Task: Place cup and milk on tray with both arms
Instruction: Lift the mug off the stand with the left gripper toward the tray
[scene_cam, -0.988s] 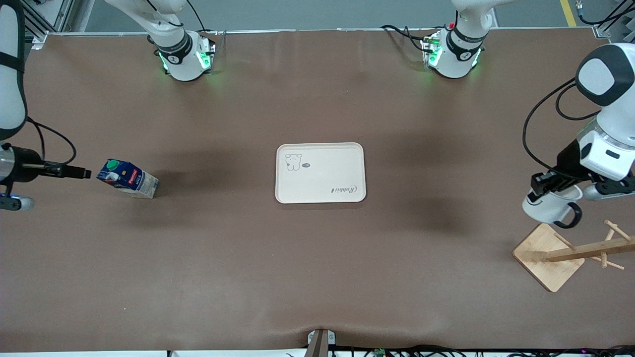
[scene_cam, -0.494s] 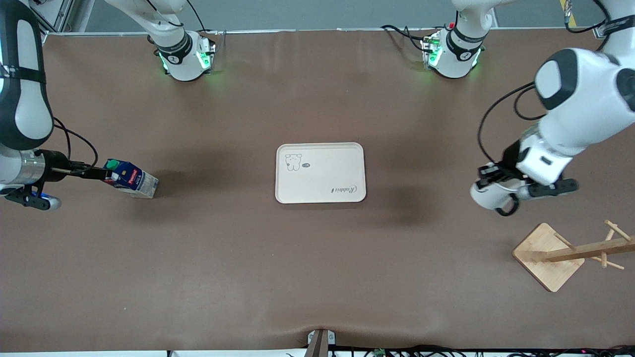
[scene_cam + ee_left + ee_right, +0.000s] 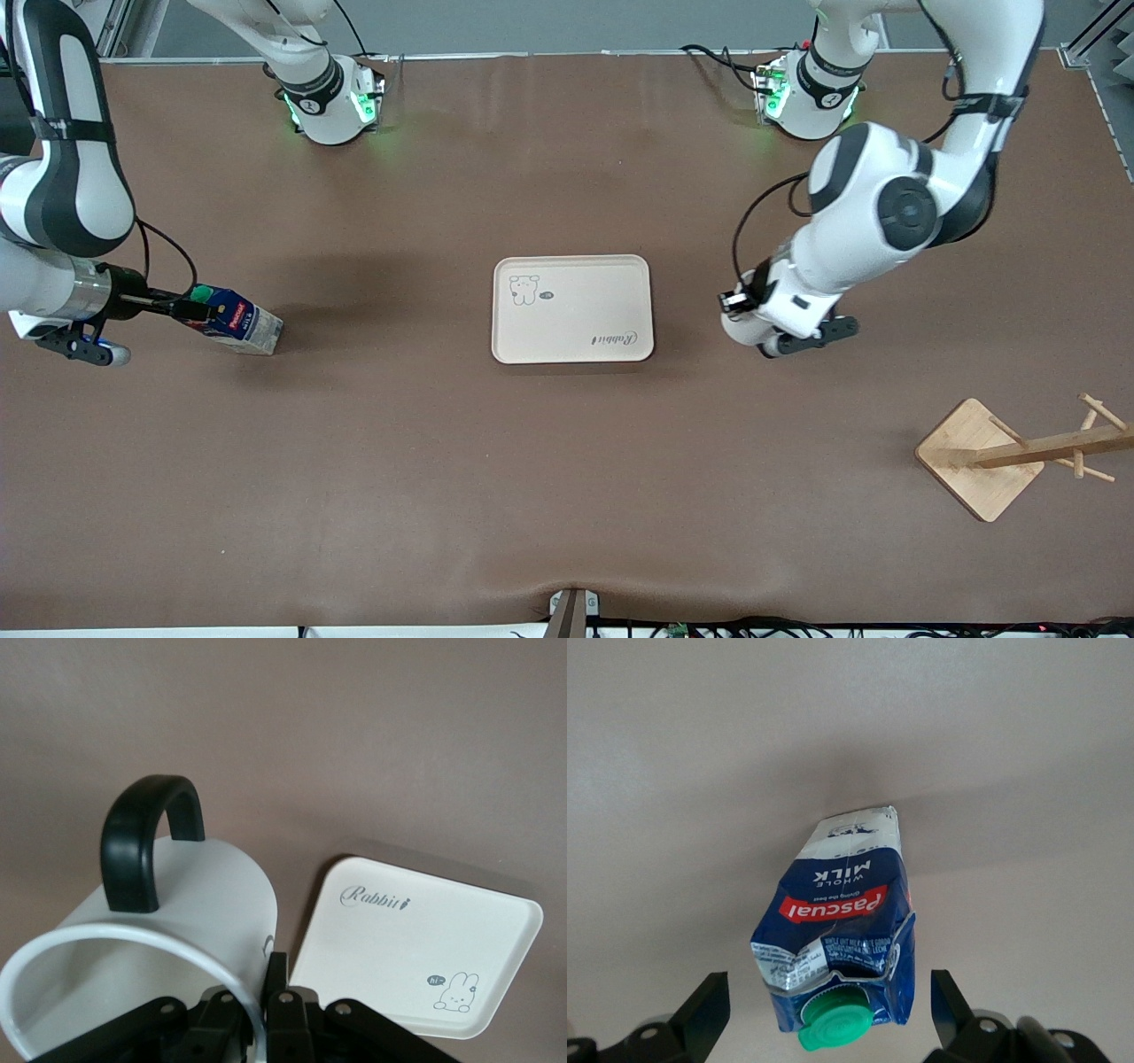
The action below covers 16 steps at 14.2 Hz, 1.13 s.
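The cream tray point(image 3: 572, 308) lies at the table's middle. My left gripper point(image 3: 737, 307) is shut on the white cup point(image 3: 739, 330) and holds it well above the table beside the tray, toward the left arm's end. In the left wrist view the fingers point(image 3: 276, 967) pinch the cup's wall point(image 3: 190, 921), its black handle point(image 3: 142, 842) points away, and the tray point(image 3: 416, 939) is close by. The milk point(image 3: 237, 322) stands upright toward the right arm's end. My right gripper point(image 3: 195, 310) is open around its green-capped end point(image 3: 837, 1023), and the carton point(image 3: 842, 921) stands between the fingers point(image 3: 704, 1010).
A wooden mug rack point(image 3: 983, 456) stands near the left arm's end, nearer the front camera than the cup. The brown table point(image 3: 567, 478) stretches between the tray and the front edge.
My left arm has carried the cup from above the rack toward the tray. My right gripper has moved up to the milk until its fingers flank the capped end.
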Motion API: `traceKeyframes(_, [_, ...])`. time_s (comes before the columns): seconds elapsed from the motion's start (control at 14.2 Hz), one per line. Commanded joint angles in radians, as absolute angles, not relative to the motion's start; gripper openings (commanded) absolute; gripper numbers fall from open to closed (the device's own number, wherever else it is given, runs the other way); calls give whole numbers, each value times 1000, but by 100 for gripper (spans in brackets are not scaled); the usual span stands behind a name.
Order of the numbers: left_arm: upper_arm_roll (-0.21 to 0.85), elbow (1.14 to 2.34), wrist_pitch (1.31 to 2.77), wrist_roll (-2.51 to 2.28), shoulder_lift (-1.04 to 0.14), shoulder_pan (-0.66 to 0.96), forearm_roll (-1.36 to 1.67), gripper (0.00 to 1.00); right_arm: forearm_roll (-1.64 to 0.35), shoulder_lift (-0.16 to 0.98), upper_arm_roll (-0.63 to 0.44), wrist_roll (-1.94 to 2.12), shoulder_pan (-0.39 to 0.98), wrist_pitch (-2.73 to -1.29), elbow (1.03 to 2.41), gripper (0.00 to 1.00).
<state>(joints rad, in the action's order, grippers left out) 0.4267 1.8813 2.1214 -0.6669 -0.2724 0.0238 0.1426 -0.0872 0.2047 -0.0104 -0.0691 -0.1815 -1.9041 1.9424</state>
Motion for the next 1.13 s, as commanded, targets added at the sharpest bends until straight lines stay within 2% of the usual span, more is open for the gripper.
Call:
traceKeyframes(0.0, [425,1815,2102,-814,-362,107,86,0,-97,141,-3,-83,-190,-2006,2049,100])
traceKeyframes(0.07, [425,1806,2102,-854,-382,126,66,0,-97,138,-3,-84,-192,-2019,2069,100])
traceKeyframes(0.14, [425,1795,2103,-883,-405,144,52,0,-97,137,-3,-84,-192,-2019,2074,95])
traceKeyframes(0.21, [425,1792,2102,-903,-420,167,52,0,-97,137,-3,-84,-192,-2017,2077,81])
traceKeyframes(0.42, [423,1755,2103,-986,-478,236,52,0,-98,137,-3,-84,-193,-2026,2085,47])
traceKeyframes(0.56, [423,1723,2105,-1047,-521,276,51,0,-97,135,-2,-84,-193,-2023,2082,39])
traceKeyframes(0.63, [422,1703,2105,-1083,-543,291,48,0,-97,135,-3,-83,-192,-2019,2077,27])
traceKeyframes(0.71, [419,1681,2105,-1116,-564,314,38,0,-97,133,-2,-84,-189,-2014,2071,20])
traceKeyframes(0.85, [416,1640,2105,-1158,-613,342,14,0,-97,135,-3,-83,-187,-1944,2028,12])
traceKeyframes(0.92, [416,1622,2106,-1179,-635,351,-1,0,-97,138,-2,-83,-186,-1883,1988,0])
traceKeyframes(1.06, [416,1602,2114,-1204,-664,365,-18,0,-94,143,-2,-81,-183,-1760,1900,0])
